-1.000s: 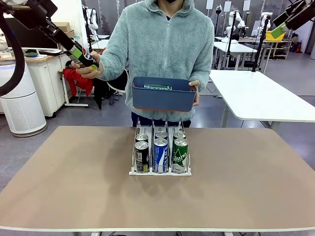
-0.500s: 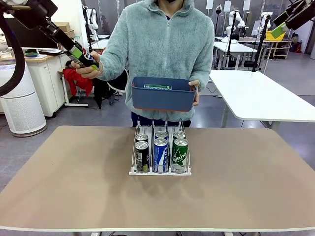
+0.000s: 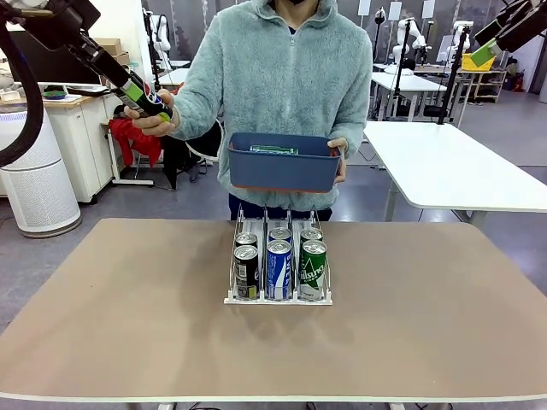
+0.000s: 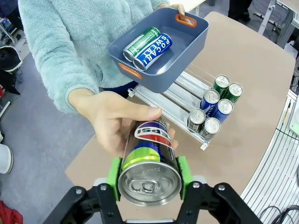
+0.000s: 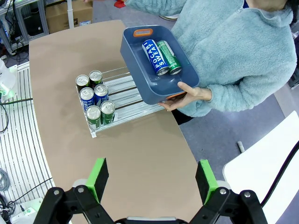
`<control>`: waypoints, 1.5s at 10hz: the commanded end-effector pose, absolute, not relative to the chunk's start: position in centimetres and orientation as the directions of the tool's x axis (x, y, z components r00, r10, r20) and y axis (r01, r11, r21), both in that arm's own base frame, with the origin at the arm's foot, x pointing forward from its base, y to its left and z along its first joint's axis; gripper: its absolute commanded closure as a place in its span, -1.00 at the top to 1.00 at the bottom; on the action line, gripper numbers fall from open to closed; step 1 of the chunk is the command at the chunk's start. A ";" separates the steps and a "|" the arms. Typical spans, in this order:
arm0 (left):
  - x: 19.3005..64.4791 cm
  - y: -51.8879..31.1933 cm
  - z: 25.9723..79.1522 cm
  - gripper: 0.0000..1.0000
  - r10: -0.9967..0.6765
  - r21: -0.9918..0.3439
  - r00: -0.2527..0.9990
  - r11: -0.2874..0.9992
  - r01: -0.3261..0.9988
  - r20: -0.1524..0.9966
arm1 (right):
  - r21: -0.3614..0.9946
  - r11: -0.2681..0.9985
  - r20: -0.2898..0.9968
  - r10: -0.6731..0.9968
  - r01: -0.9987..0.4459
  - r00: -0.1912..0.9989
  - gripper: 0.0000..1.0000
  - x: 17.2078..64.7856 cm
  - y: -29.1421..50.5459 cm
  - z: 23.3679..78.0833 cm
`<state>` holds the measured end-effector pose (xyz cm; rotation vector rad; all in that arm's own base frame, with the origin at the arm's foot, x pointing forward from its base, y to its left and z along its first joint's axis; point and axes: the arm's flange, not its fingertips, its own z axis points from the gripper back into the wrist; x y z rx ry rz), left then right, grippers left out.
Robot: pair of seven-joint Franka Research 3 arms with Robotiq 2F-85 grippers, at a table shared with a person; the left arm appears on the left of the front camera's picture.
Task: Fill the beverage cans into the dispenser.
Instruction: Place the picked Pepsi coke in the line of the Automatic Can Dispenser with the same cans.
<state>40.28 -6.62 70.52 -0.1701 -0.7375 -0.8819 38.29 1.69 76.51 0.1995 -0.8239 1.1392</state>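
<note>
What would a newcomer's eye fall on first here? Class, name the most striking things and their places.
High at the front view's left, the left gripper is shut on a Pepsi can that the person's hand also grips. The person's other hand holds a dark blue bin over the table's far edge, with a blue-and-white can and a green can lying in it. At the table's middle, the white dispenser holds six upright cans.

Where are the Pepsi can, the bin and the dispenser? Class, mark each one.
Pepsi can (image 4: 149, 183): left wrist view, on its silver top.
Bin (image 3: 282, 175): front view, on its front wall.
Dispenser (image 3: 278, 301): front view, on its white front lip.
</note>
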 end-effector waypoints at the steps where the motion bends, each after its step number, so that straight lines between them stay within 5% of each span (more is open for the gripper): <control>1: 40.3 -6.5 70.5 -1.00 -0.640 0.156 0.410 0.640 0.752 0.650 | -0.258 0.434 0.665 0.728 -0.863 0.167 1.00 38.3 1.7 76.4; 15: 40.3 -6.5 70.5 -1.00 -0.640 0.156 0.410 0.640 0.752 0.650 | -0.258 0.434 0.665 0.728 -0.863 0.167 1.00 38.3 1.7 76.4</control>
